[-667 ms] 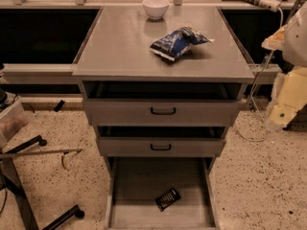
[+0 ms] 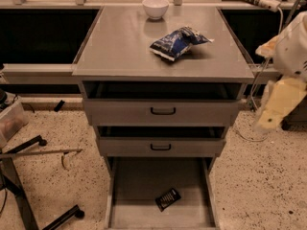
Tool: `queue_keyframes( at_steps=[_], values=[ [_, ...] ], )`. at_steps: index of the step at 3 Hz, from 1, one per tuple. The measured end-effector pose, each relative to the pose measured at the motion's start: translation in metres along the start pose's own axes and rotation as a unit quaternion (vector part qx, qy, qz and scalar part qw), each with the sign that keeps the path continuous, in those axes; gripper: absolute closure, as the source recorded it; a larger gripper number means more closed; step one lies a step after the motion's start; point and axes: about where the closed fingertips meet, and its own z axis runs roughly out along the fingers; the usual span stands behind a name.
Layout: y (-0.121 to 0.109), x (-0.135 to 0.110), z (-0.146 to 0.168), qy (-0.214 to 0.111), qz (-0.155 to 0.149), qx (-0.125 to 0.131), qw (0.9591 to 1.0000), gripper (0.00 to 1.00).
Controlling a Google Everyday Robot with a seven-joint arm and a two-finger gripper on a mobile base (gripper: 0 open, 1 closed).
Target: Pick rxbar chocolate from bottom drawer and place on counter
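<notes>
The rxbar chocolate (image 2: 168,199), a small black wrapper, lies flat on the floor of the open bottom drawer (image 2: 139,186), towards its front and a little right of centre. The counter (image 2: 120,42) is the grey top of the cabinet. My gripper (image 2: 268,120) hangs at the pale arm's end, to the right of the cabinet at the height of the top drawer. It is well above and to the right of the bar and holds nothing that I can see.
A blue-and-white snack bag (image 2: 177,42) and a white bowl (image 2: 156,7) sit on the counter. Two upper drawers with black handles (image 2: 163,111) are slightly open. Black metal legs (image 2: 19,186) stand on the floor at the left. Cables hang at the right.
My arm and gripper have shifted slightly left and down, towards the cabinet's right side. The bar, bag and bowl have not moved.
</notes>
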Motion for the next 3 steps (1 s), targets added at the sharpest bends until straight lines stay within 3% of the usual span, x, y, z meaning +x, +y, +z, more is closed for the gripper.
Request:
queue_keyframes(
  at_steps=[1, 2, 3],
  values=[
    [0.006, 0.012, 0.080, -0.025, 0.015, -0.020, 0.9994, 0.00],
    [-0.004, 0.005, 0.153, -0.071, 0.033, -0.016, 0.9968, 0.00],
    [-0.004, 0.005, 0.153, -0.071, 0.033, -0.016, 0.9968, 0.00]
  ],
)
